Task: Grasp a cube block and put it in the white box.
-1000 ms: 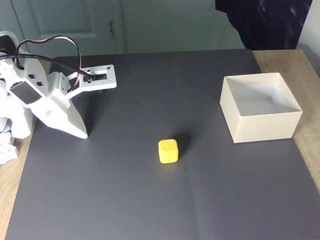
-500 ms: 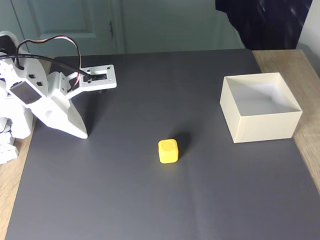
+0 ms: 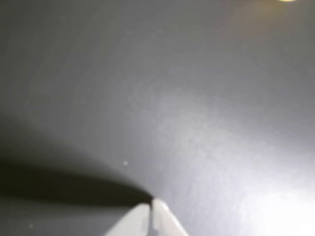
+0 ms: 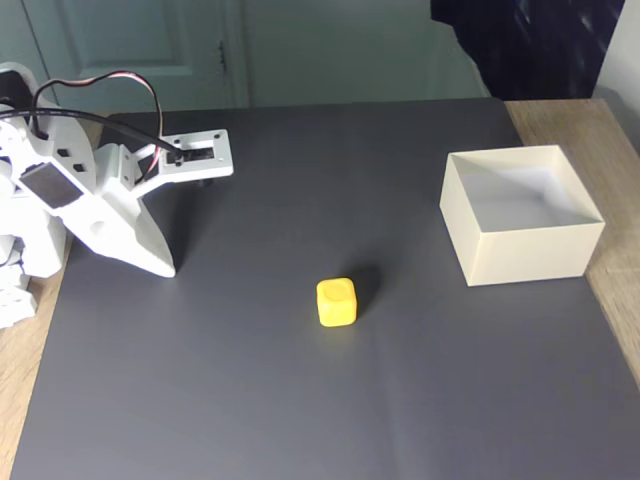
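Note:
The yellow cube block [image 4: 337, 301] sits alone near the middle of the dark grey mat [image 4: 300, 400] in the fixed view. To the right stands the white box [image 4: 525, 254], open-topped and with nothing inside. My white gripper [image 4: 165, 267] rests at the left of the mat, tip down on the surface, well to the left of the cube. In the wrist view the gripper [image 3: 151, 202] comes in from the bottom edge with its two fingertips pressed together, shut on nothing, over bare mat.
Wooden tabletop [image 4: 600, 140] shows beyond the mat on the right, and a strip of it on the left by the arm's base [image 4: 25, 250]. Black and red cables [image 4: 100, 85] loop above the arm. A dark cloth [image 4: 530, 45] hangs at the back right.

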